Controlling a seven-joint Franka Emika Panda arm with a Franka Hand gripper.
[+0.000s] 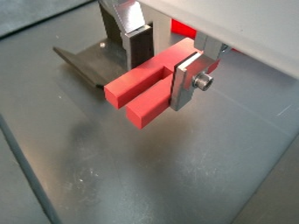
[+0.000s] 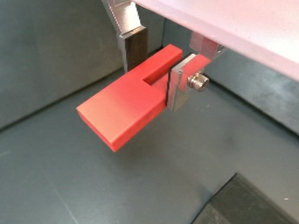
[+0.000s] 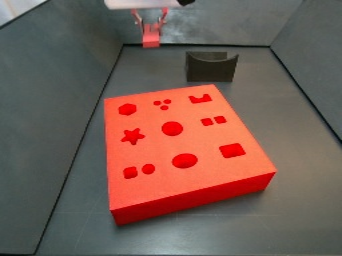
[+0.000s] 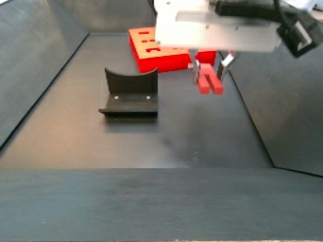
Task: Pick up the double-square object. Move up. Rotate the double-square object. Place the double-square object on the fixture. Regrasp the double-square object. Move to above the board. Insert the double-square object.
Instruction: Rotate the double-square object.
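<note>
double-square object (image 1: 142,91) is already up in the air, pinched between the two silver finger plates of the gripper (image 1: 162,63), and it hangs clear of the dark floor (image 1: 105,175) in both wrist views. jaws are closed down to the width of the block, so the claw is only as open as the piece is thick, with nothing else in there. in a side view the piece (image 4: 207,80) dangles below the gripper (image 4: 209,64), off to one side of the fixture (image 4: 130,95) and not touching it, with the board (image 4: 154,50) further back. the fixture (image 3: 210,66) also shows in a side view standing apart from the board (image 3: 181,150), and the gripper (image 3: 152,22) is up near the back wall. handling wise, my guess is it's a light, rigid plastic block, nothing squishy or fragile, but the faces look smooth so it could pivot in the pads if only one end is clamped, which isn't how it's held now: both ends stick out past the fingers (image 2: 179,83). there's a slot cut in the block near the grip (image 2: 156,75), so i'd keep the pads on the flat solid sides, not across that slot. for the regrasp, i'd stay near the middle.
</note>
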